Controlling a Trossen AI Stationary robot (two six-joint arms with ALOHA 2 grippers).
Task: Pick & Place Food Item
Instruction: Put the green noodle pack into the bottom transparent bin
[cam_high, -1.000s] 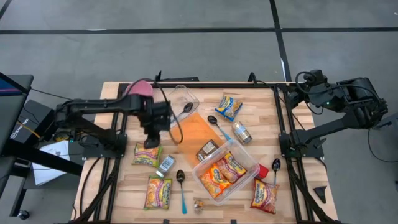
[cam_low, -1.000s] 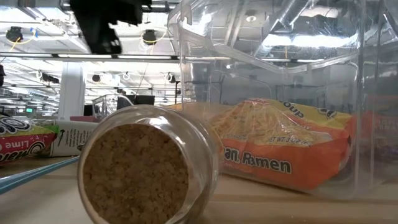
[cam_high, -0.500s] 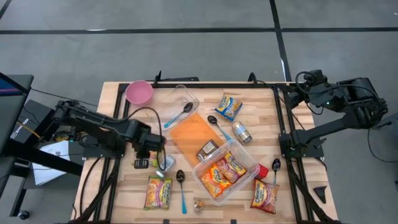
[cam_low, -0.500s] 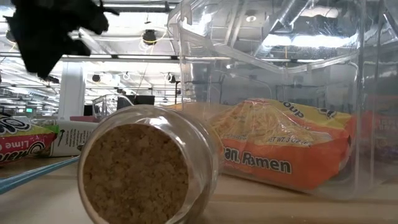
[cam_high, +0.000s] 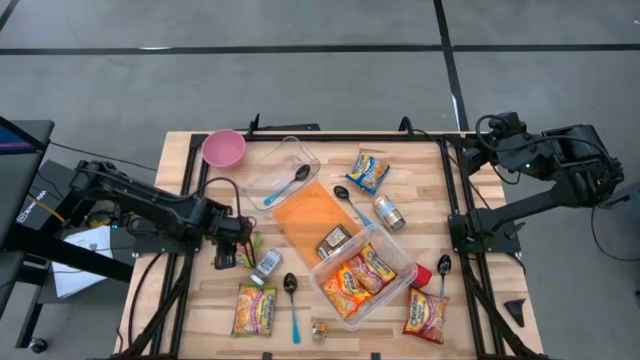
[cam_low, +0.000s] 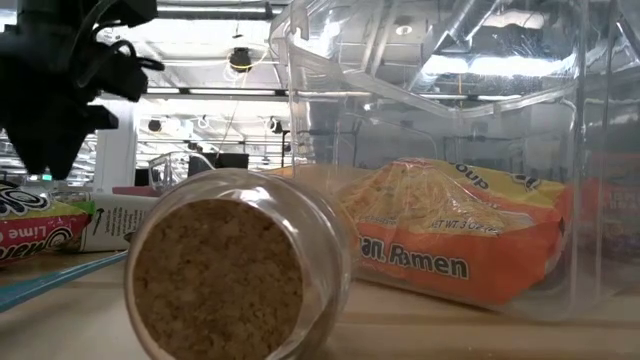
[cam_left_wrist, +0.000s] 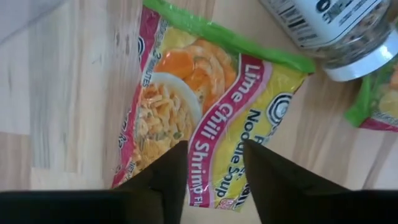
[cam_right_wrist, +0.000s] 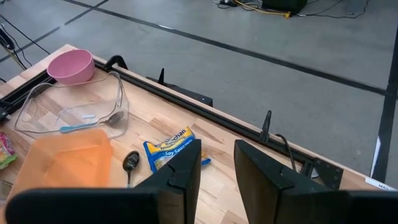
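Your left gripper (cam_left_wrist: 214, 171), jaws parted and empty, hovers over the lime chili shrimp noodle packet (cam_left_wrist: 205, 118) near the table's (cam_high: 420, 195) left edge; the wrist view shows it best, long axis along the fingers. Right gripper (cam_right_wrist: 217, 168) waits, slightly open.

left gripper (cam_high: 232, 246) low at table's left, fingers parted | right gripper (cam_right_wrist: 216, 163) raised, parked far right

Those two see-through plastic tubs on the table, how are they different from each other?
The front tub holds orange ramen packets; the back tub holds only a blue-handled spoon. The front tub sits near the table's front edge, right of centre; the back tub sits at the far edge beside a pink bowl. Both are clear, rectangular and open-topped, and neither gripper touches them.
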